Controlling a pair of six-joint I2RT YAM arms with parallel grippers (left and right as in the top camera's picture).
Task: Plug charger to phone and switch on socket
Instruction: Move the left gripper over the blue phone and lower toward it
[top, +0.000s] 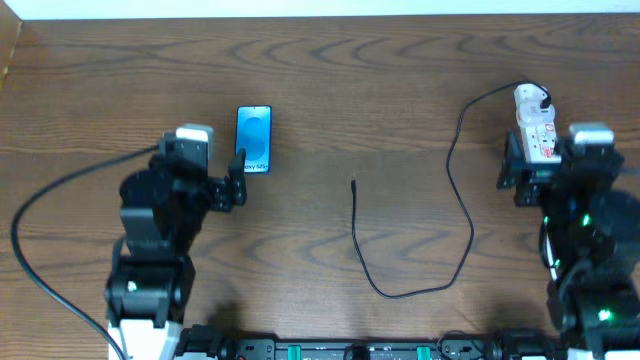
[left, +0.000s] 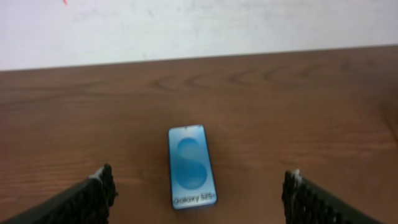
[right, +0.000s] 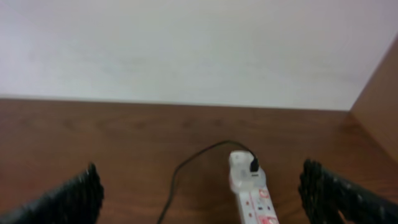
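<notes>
- Left pincer (left: 199, 177): released, spread wide, holding nothing. It sits high above the tabletop, clear of the phone; it does not touch.
- Right pincer (right: 200, 171): also released and empty, lined up on the near end of the power strip.
- Charger cable (top: 470, 225): slack on the tabletop (top: 330, 70). Its loop bellies toward the robot between the two arms.
- Small plug tip (top: 353, 183): free, pointing away from the robot, and not in the phone. It lies to the right of the phone, well apart from it, and nearer the left pincer than the right.
- Phone (top: 254, 139): flat, screen up, its long axis running near to far. The "Galaxy S25" end faces the left pincer.
- Power strip (right: 252, 193): long axis also near to far. The black plug (right: 254, 165) is seated at the far end. The switch positions are unreadable.
- Judgement: fetching the tip comes first, and the left arm is the closer one. The tip must be carried leftward and turned to meet the phone's near edge. The switch falls to the right arm.
</notes>
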